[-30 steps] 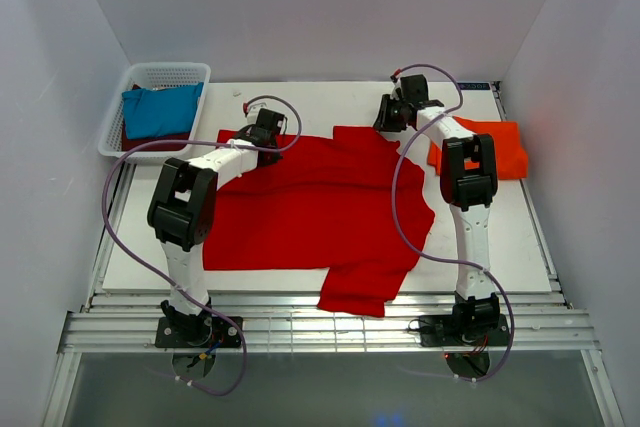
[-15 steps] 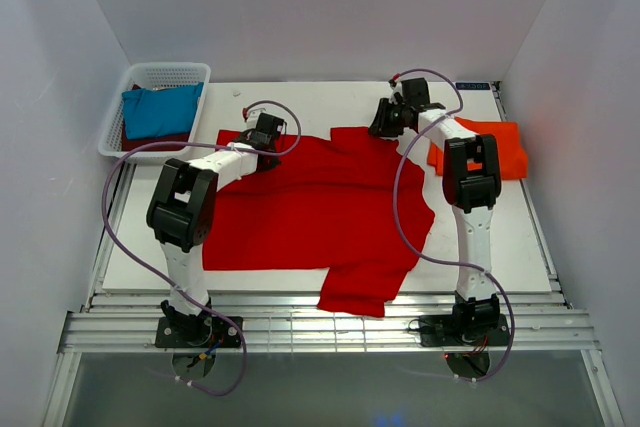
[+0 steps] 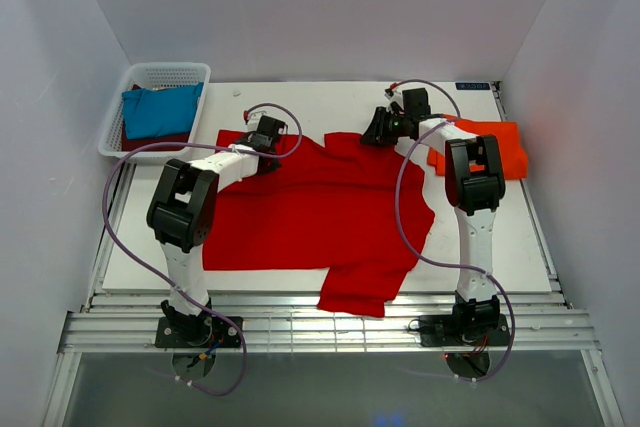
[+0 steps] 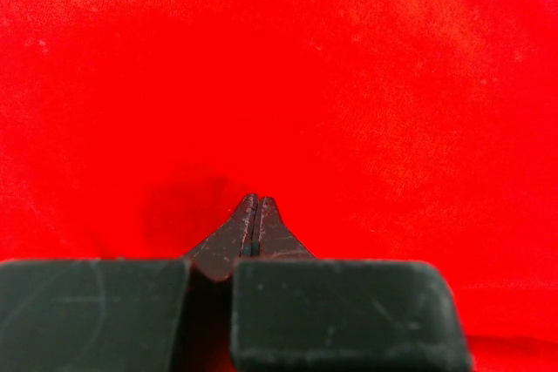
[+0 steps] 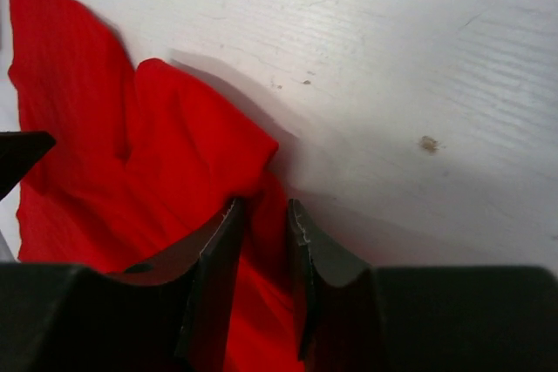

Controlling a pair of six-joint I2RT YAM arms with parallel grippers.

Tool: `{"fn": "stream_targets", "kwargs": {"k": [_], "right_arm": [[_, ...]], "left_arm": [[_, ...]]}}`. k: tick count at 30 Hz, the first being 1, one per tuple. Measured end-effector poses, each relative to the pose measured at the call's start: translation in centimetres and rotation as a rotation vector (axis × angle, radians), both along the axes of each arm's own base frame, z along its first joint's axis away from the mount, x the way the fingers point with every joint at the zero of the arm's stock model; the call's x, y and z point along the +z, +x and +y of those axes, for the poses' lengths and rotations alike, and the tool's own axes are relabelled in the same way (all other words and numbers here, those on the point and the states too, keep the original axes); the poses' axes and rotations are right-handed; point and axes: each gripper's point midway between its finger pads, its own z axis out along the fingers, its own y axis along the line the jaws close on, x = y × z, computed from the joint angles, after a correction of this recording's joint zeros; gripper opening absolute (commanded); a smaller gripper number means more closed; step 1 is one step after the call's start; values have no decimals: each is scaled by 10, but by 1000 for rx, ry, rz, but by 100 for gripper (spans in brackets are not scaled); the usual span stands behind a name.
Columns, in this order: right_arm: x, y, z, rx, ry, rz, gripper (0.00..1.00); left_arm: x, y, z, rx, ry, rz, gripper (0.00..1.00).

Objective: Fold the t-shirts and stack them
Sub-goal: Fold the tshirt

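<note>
A bright red t-shirt (image 3: 320, 207) lies spread across the middle of the table, one sleeve hanging toward the near edge. My left gripper (image 3: 266, 137) is near its far left hem corner. In the left wrist view that gripper (image 4: 255, 204) is shut, its tips down on smooth red cloth (image 4: 349, 84) with no fold seen between them. My right gripper (image 3: 376, 133) is at the shirt's far edge near the collar. There the right gripper (image 5: 266, 211) stands open, its jaws straddling a bunched edge of red cloth (image 5: 174, 154). An orange-red t-shirt (image 3: 502, 147) lies folded at the far right.
A white mesh basket (image 3: 165, 71) at the far left holds a teal-blue t-shirt (image 3: 160, 111) on top of a dark maroon one (image 3: 150, 137). Bare white table (image 3: 330, 97) shows beyond the red shirt. Walls close in both sides.
My right gripper has slid left along the shirt's far edge away from the collar, and its jaws have widened slightly. The left gripper has stayed shut in place.
</note>
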Motion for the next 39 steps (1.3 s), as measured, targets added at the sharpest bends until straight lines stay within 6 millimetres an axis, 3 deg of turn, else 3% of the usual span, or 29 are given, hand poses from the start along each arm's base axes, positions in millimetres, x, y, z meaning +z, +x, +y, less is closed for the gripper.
{"fn": "stream_targets", "kwargs": {"k": [3, 28, 33, 39], "right_arm": [[4, -5, 4, 9, 32, 1, 33], [44, 19, 20, -47, 176, -63, 33], [44, 25, 29, -29, 191, -73, 34], [23, 24, 39, -24, 156, -49, 41]], "left_arm": [[-1, -1, -2, -4, 1, 2, 0], [-1, -4, -5, -19, 27, 1, 0], [-1, -4, -5, -20, 32, 0, 0], [-1, -5, -4, -16, 37, -1, 0]]}}
